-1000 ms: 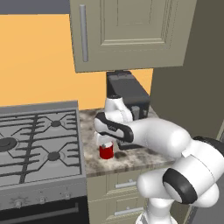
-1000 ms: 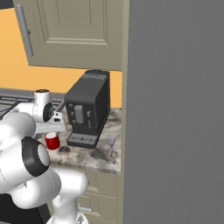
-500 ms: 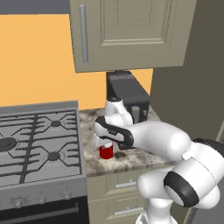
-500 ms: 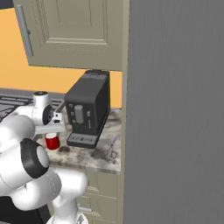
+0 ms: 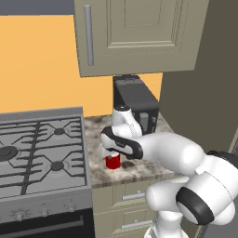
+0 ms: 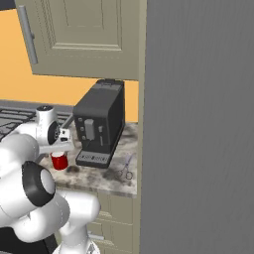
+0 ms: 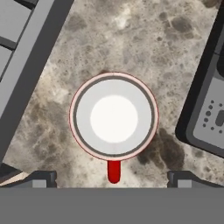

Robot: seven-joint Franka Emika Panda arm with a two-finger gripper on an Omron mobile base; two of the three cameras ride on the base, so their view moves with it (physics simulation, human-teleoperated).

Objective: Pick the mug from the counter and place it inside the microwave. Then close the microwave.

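Directly below the spread pincer: small red cylindrical mug, white inside, upright on speckled beige-brown stone worktop | handle toward pincer | black coffee machine one side, grey gas stovetop opposite

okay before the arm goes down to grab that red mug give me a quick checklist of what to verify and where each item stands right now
1. Gripper open: ok, the two fingertips stand wide apart, wider than the mug.
2. Gripper over the mug: ok, in the hand view the handle sits centred between the fingertips.
3. Mug upright on the counter: ok, its round white opening faces straight up at the camera.
4. Mug handle placement: ok, it points between the fingertips, not under either one.
5. Room beside the coffee machine and the stovetop: ok, bare counter shows on both sides of the mug.
6. Microwave open and ready: cannot tell.
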